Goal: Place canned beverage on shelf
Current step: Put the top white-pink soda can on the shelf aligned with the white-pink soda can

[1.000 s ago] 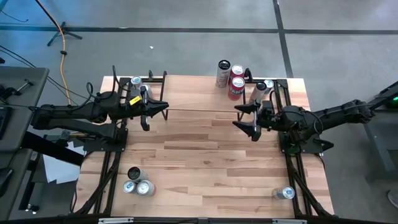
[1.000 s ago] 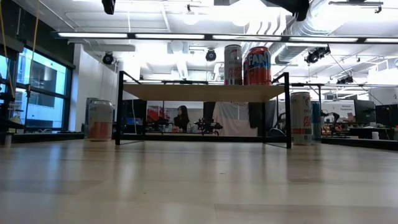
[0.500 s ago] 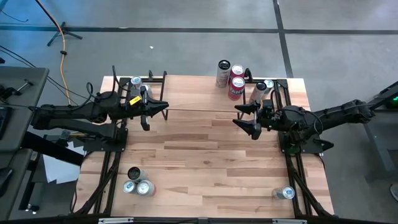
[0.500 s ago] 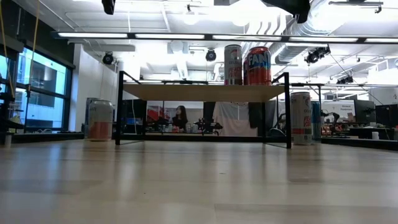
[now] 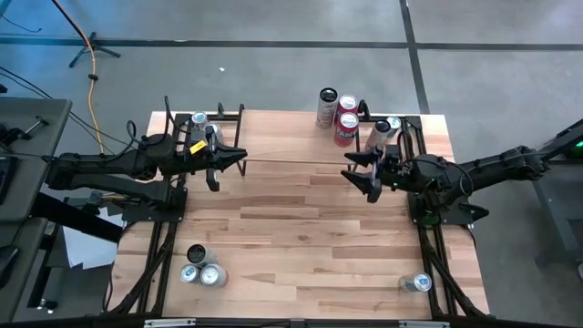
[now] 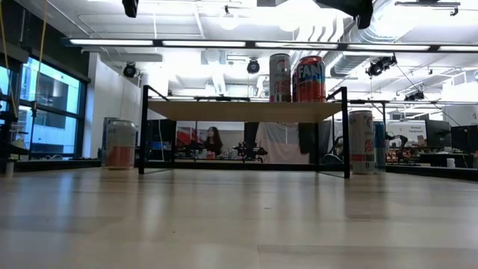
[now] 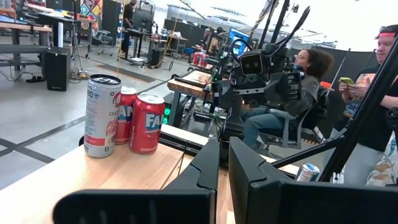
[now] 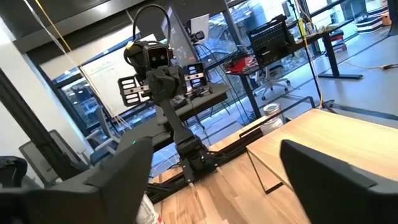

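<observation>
The shelf stands on the far half of the table, and its plank shows on thin black legs in the low view. A silver can and two red cans stand upright on its far right part, also visible as cans in the left wrist view. My left gripper hovers shut and level at the shelf's left end, with nothing in it. My right gripper hovers open at the shelf's right end, facing the left one, fingers apart and nothing between them.
Two cans stand on the table beside the shelf's left legs and two more beside its right legs. Three cans stand at the near left and one can at the near right. People sit beyond the table.
My right gripper's fingers have drawn slightly closer together while staying open; the gripper has kept its place. The cans and my left gripper have not moved.
</observation>
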Controlling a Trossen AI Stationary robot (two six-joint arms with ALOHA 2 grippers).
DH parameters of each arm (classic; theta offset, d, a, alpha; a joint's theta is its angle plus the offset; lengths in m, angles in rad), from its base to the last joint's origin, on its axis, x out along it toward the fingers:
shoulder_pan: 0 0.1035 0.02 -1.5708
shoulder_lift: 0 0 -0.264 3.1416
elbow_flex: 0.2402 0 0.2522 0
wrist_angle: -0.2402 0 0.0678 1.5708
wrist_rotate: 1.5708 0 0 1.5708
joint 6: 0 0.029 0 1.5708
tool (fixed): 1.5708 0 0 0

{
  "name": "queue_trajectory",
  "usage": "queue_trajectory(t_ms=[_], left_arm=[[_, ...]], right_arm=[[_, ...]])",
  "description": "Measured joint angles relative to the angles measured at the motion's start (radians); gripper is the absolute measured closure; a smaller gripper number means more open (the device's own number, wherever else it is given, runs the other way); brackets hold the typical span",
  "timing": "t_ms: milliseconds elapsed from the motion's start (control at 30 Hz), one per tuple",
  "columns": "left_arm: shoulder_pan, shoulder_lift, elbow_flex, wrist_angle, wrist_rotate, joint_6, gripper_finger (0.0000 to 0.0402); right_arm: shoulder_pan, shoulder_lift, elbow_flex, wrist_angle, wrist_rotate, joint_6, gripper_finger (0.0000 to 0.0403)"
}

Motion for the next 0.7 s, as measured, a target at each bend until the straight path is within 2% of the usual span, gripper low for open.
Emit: queue_trajectory(t_ms=[133,333,367,500,633,700], left_arm=[[0.0,0.0,0.0,0.0,0.0,0.0,0.0401],[0.0,0.0,0.0,0.0,0.0,0.0,0.0401],[0.0,0.0,0.0,0.0,0.0,0.0,0.0402],[0.0,0.0,0.0,0.0,0.0,0.0,0.0402],[0.0,0.0,0.0,0.0,0.0,0.0,0.0402],[0.0,0.0,0.0,0.0,0.0,0.0,0.0401]], right_arm=[[0.0,0.0,0.0,-0.016,-0.021,-0.021,0.0167],[0.0,0.0,0.0,-0.066,-0.093,-0.108,0.0363],[0.0,0.001,0.0,-0.071,-0.106,-0.131,0.0382],[0.0,0.001,0.0,-0.082,-0.107,-0.155,0.0382],[0.0,0.0,0.0,-0.098,-0.101,-0.17,0.04],[0.0,0.0,0.0,-0.1,-0.101,-0.181,0.0393]])
